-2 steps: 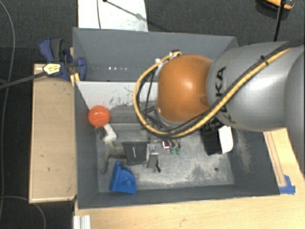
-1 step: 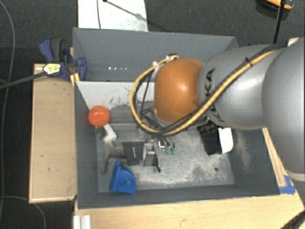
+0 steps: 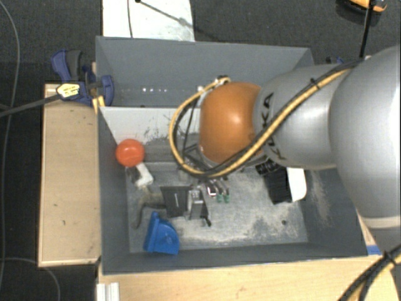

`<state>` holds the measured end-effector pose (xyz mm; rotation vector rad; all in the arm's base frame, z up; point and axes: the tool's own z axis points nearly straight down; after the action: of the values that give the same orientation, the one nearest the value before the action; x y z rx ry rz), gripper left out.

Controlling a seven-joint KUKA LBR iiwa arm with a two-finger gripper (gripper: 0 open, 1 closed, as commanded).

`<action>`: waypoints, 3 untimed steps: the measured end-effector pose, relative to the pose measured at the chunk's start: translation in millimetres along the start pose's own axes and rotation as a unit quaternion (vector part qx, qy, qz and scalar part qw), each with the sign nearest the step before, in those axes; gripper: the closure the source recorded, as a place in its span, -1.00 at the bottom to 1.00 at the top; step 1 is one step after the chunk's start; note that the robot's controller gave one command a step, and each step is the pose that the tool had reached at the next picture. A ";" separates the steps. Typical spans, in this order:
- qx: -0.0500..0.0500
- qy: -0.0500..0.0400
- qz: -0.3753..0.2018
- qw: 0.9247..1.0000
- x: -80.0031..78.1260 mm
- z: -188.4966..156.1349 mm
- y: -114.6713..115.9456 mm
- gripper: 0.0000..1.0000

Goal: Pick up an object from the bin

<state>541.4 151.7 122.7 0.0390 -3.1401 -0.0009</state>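
Note:
My gripper (image 3: 199, 200) hangs below the arm's wrist over the middle of the bin floor, low above it. A dark grey flat piece (image 3: 170, 199) lies right beside it on the left, touching or nearly so. A blue plastic scoop-like thing (image 3: 161, 236) rests at the front left, just below that piece. A small white block (image 3: 143, 177) lies to the upper left of the gripper. Beyond it, an orange ball (image 3: 130, 152) sits against the left wall.
A black and white boxy thing (image 3: 285, 184) lies on the right side of the bin floor, partly under the arm. The arm with its orange cover and looped cables hides the back middle of the bin.

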 end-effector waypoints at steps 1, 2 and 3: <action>-0.001 -0.001 -0.019 1.000 0.4 18.4 -2.4 -1.00; 0.000 0.001 0.054 0.999 4.4 52.3 8.6 1.00; 0.000 0.001 0.055 0.999 4.4 52.3 8.6 1.00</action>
<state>536.7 160.2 70.4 -0.1324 -3.1365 -0.0010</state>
